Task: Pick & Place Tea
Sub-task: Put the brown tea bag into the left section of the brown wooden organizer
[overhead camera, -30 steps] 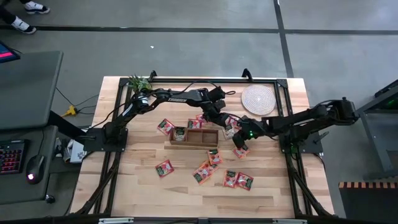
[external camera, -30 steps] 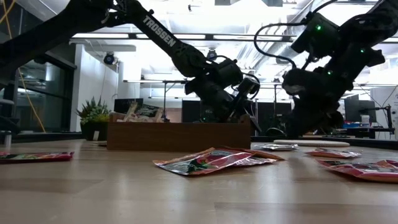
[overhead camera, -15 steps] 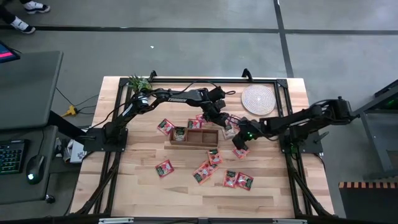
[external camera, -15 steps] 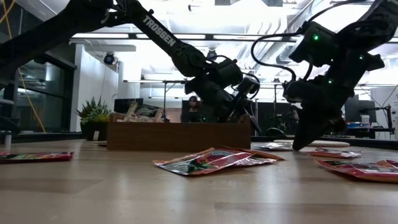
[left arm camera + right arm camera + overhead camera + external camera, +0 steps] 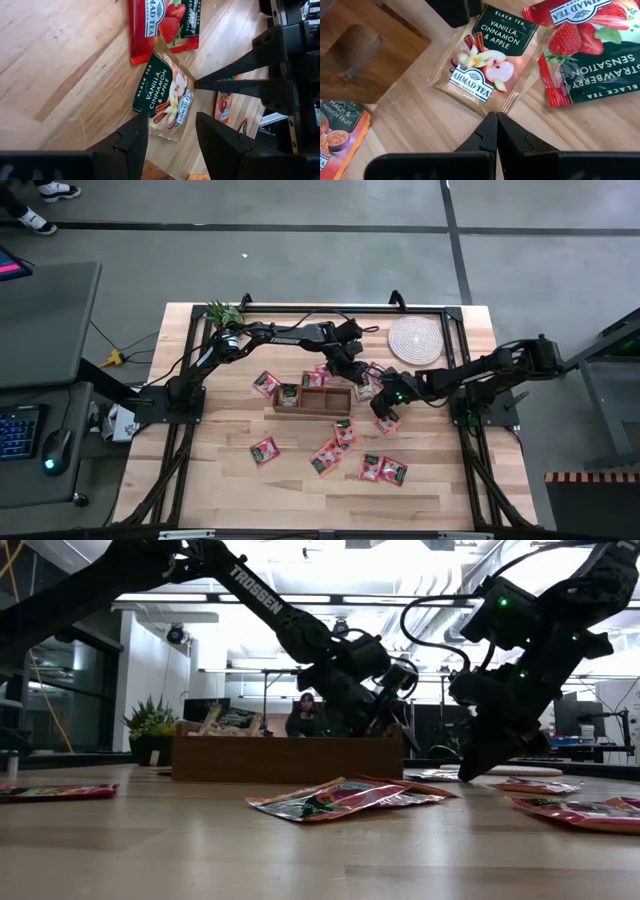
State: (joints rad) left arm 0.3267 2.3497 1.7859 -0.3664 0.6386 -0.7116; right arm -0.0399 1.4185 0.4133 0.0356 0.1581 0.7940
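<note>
A: What has changed on the table (image 5: 230,480)?

B: The right gripper (image 5: 496,131), fingers pressed together and empty, has dropped beside a vanilla sachet (image 5: 487,70) lying at the wooden box's (image 5: 312,399) three o'clock end. The left gripper (image 5: 170,131), fingers apart, hovers over it. A pickup looks close.

A: How many things?

B: One box, one woven mat (image 5: 415,339) at one o'clock, and roughly a dozen tea sachets (image 5: 383,469), mostly around six o'clock.
</note>
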